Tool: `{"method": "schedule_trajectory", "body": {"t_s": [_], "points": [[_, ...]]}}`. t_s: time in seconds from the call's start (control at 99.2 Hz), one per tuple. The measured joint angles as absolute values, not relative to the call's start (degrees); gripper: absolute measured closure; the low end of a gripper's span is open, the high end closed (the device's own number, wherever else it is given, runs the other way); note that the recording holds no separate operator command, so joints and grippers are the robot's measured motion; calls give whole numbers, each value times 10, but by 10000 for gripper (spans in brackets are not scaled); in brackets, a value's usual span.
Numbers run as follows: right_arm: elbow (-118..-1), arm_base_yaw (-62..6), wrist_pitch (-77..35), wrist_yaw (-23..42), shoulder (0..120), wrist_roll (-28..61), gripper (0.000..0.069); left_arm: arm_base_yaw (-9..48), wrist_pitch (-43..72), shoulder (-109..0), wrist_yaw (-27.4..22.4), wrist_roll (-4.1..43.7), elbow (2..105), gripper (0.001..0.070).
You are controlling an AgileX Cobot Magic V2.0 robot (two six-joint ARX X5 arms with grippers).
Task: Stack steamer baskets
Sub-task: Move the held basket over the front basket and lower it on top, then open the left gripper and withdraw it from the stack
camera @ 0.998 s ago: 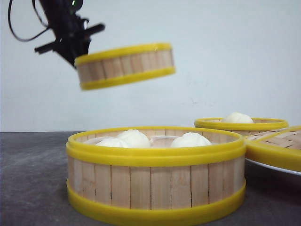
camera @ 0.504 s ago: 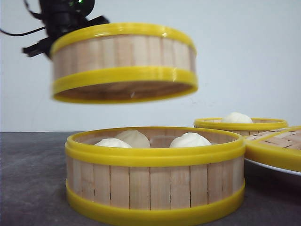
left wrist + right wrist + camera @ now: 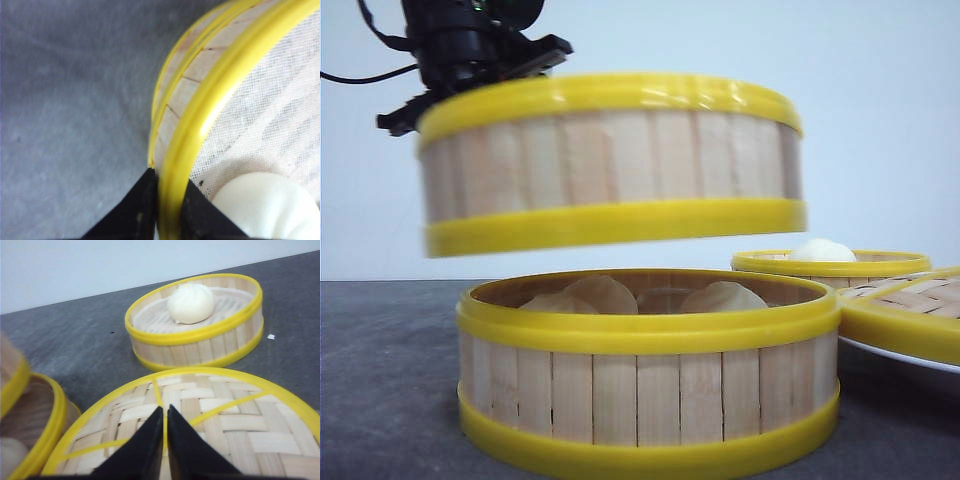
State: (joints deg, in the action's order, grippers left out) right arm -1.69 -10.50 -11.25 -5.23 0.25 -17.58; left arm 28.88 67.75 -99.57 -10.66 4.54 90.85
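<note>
Left wrist view: basket rim (image 3: 200, 120) between fingers (image 3: 135, 210).

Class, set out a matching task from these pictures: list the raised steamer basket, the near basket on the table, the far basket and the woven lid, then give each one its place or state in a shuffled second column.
Things:
1. raised steamer basket
2. near basket
3. far basket
4. woven lid

States:
A. holds a single bun, standing behind the lid
B. lies flat under the shut right gripper
C. held in the air by its rim in the left gripper
D. stands on the table with several buns, directly under another basket

Pairs: 1-C, 2-D, 3-A, 4-B
</note>
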Motion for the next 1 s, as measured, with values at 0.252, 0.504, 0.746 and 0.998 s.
{"method": "schedule_trajectory", "body": {"t_s": [0.252,0.504,0.746,0.998], "points": [[-17,-105,-113,-61,3,-186,680,305,672,-996,-91,52,908,690],[-17,-105,-113,-61,3,-198,680,306,674,-1006,-84,53,908,690],[-17,-105,-113,-61,3,-200,680,322,675,-1030,-82,56,908,690],[-17,-105,-113,-61,3,-200,680,331,666,-1038,-72,63,909,690]]}}
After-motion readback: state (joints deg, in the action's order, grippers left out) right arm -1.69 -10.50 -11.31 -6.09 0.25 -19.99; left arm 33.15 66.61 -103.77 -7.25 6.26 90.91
